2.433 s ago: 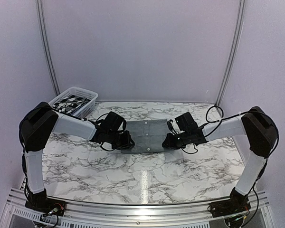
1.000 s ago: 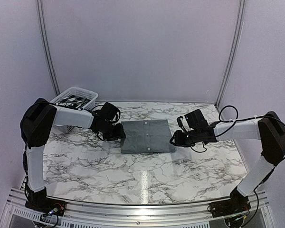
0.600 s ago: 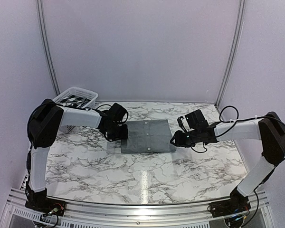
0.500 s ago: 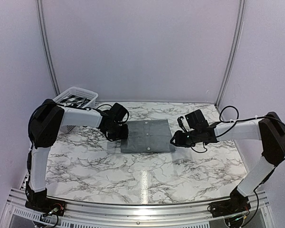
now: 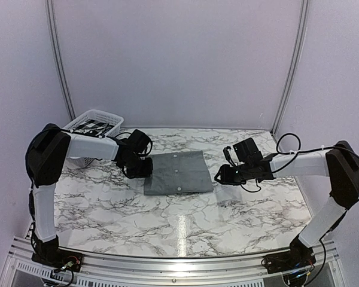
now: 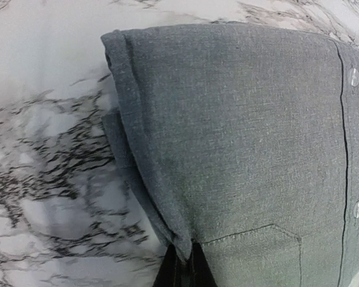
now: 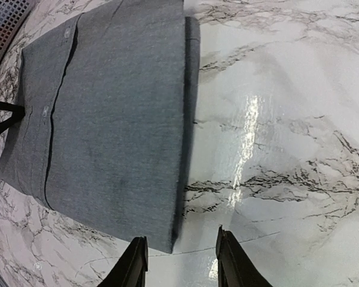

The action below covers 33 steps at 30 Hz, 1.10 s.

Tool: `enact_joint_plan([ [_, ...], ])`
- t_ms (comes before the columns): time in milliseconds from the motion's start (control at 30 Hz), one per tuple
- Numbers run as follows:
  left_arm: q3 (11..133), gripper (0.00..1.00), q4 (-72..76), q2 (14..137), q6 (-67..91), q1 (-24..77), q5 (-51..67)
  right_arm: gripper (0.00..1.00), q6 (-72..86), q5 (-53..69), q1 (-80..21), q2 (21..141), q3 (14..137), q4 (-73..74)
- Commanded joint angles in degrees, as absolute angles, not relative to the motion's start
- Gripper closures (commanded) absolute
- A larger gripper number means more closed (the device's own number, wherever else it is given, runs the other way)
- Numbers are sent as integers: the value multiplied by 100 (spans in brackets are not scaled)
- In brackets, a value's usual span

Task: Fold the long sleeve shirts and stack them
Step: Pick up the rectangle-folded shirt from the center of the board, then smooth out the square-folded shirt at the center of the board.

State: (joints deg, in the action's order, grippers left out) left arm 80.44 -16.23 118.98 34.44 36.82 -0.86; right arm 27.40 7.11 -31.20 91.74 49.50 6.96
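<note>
table (image 5: 185, 230): marble top, shirt lying on it.
grey shirt (image 5: 178, 173): mid-table, folded to a flat rectangle, button placket up, slightly skewed; one under-layer peeks out past its 9 o'clock edge.
left gripper (image 6: 182, 270): at the shirt's 9 o'clock edge, fingers narrow, pinched on the folded hem.
right gripper (image 7: 180, 263): at the shirt's 3 o'clock edge, fingers wide, holding nothing, just beside the cloth and apparently not touching.
basket (image 5: 110, 127): 10 o'clock from the shirt, far-left corner; holds dark-and-white fabric, type unclear.
step (judged): fold looks done; positioning of the packet in hand.
risk 1: a one-sided pull from 9 o'clock could slide the top layers off the lower ones and open the fold.
risk 2: a thin pinch may catch only the outer layer.
risk 3: open right fingers could snag the 3 o'clock corner.
</note>
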Motion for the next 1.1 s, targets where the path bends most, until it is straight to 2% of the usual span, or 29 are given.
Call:
enact_joint_plan([
  [0, 7505, 100, -2011, 11181, 2782, 3288, 199, 64, 2653, 754, -3162, 9153, 5171, 670],
  [233, 7492, 100, -2101, 10956, 1830, 2692, 1335, 64, 2807, 991, -3693, 9764, 5840, 390],
  [333, 7737, 100, -2195, 11124, 1733, 2627, 1415, 65, 2936, 1248, -3891, 10266, 6270, -123],
  [500, 7991, 100, -2241, 11333, 1787, 2589, 1516, 72, 3213, 1749, -4036, 11105, 7069, -685],
  [667, 8057, 100, -2289, 11353, 1819, 2529, 1504, 77, 3327, 1878, -4190, 11777, 7808, -763],
  [1067, 8000, 100, -2307, 11239, 1889, 2371, 1602, 79, 3586, 1828, -4324, 12643, 8236, -714],
])
